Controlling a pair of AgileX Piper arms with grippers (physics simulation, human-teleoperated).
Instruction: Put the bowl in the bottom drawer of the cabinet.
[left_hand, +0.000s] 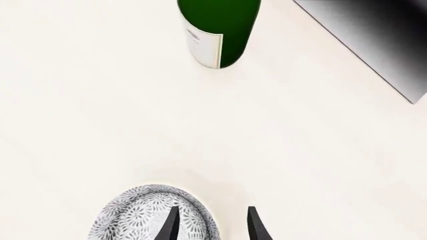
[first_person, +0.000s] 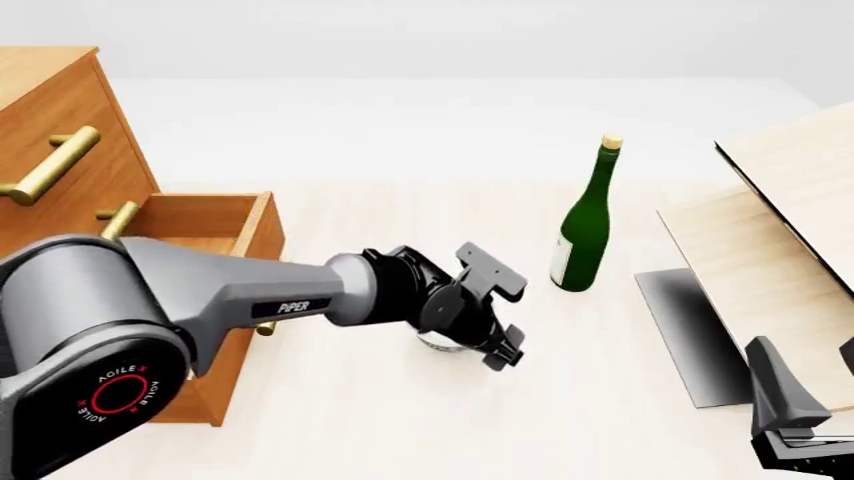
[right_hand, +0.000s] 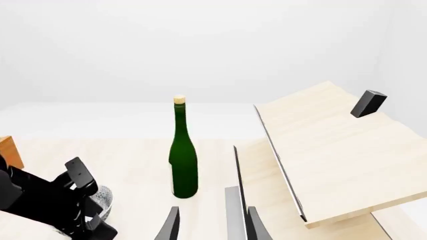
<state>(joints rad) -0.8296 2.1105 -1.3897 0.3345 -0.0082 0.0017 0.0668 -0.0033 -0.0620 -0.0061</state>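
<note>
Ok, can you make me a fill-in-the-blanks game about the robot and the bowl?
1. The bottle standing on the table is colored ____.
2. The left claw is reaching down at the speckled ____.
3. The bottom drawer of the cabinet is pulled ____.
4. The cabinet's handles are the color of ____.

Missing words: green; bowl; open; brass

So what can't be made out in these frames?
- Bowl: the front view hides nearly all of it behind the left gripper; the left wrist view crops it at the edge.
- Whether the fingers actually pinch its rim: unclear.
- Bottom drawer: its inside is blocked by the left arm.
- Right gripper: only part of it shows.
</note>
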